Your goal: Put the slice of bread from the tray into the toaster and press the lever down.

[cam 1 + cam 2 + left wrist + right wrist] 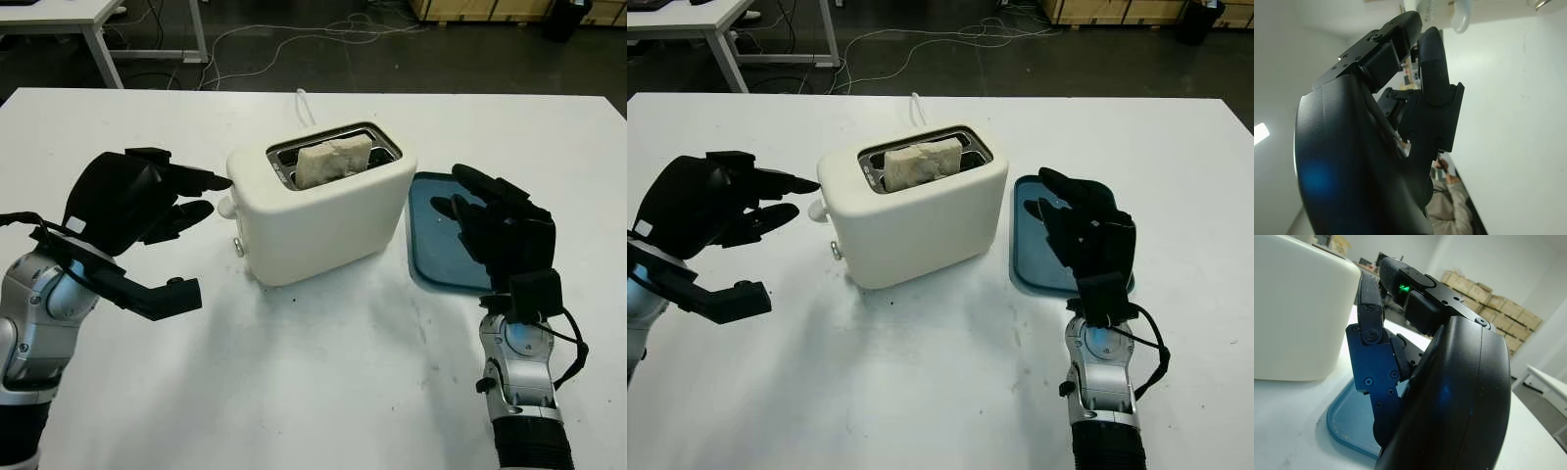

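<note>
No readable text, label, brand or number is showing anywhere: the cream toaster (323, 211), the blue tray (438, 230) and the white table (323, 382) are all carrying no legible markings.

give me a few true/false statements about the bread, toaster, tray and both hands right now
1. The slice of bread stands in a slot of the toaster. True.
2. The tray sits on the left hand's side of the toaster. False: it lies on the right hand's side.
3. The left hand grasps the bread. False: it holds nothing, near the toaster's lever.
4. The right hand is over the tray, holding nothing. True.
5. The toaster lies tipped on its side. False: it stands upright.
</note>
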Controlling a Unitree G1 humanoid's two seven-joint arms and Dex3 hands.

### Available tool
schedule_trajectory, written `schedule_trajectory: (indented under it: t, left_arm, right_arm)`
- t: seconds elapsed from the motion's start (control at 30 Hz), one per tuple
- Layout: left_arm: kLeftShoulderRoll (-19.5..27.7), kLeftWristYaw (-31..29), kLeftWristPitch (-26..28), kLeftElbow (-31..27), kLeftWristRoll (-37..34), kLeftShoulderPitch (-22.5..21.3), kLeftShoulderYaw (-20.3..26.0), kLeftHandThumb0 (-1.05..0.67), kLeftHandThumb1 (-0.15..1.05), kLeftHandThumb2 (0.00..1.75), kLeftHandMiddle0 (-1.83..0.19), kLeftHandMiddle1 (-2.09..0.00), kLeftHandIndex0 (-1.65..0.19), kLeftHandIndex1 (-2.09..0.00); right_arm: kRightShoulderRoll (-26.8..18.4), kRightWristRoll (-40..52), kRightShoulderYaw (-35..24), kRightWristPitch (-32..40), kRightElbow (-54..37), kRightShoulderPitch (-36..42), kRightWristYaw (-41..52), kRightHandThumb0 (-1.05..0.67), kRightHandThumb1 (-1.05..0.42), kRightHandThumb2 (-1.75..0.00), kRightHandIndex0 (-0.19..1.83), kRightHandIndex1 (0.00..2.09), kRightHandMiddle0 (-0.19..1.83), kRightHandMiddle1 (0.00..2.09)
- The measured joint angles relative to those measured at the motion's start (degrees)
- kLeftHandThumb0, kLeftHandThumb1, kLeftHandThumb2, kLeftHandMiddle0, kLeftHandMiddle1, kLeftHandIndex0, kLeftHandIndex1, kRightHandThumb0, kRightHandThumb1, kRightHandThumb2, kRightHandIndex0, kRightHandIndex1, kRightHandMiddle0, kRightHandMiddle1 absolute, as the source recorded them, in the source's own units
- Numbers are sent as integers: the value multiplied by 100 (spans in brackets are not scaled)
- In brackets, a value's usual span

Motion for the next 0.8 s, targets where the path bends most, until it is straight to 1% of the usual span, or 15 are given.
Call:
schedule_trajectory:
  t: [0.2,0.3,0.43,0.53,0.67,0.8]
  left_arm:
    - [214,-16,-58,71,157,-144,-76,-35,92,46,-82,-115,-100,-7]
    - [227,-16,-62,74,166,-159,-132,-35,92,43,-83,-116,-102,-7]
    - [228,-7,-141,160,173,-159,-206,-36,92,44,-84,-113,-103,-7]
    - [228,10,-277,284,172,-160,-226,-35,92,42,-83,-123,-103,-6]
    - [229,78,-553,492,138,-187,-253,-32,92,38,-83,-127,-104,-6]
    - [229,188,-759,666,132,-296,-306,-31,92,34,-80,-140,-104,-6]
  right_arm:
    - [0,3,-19,0,0,3,0,-45,-92,-21,120,1,100,0]
    - [0,3,-22,-1,0,4,0,-45,-92,-21,120,1,100,0]
    - [0,17,-31,-1,0,4,1,-44,-92,-20,121,1,101,0]
    - [2,39,-32,-1,0,4,2,-44,-92,-20,121,1,101,0]
    - [8,41,-30,-1,0,5,2,-45,-92,-20,121,1,101,0]
    - [28,46,-35,-1,3,6,2,-44,-92,-19,122,1,102,0]
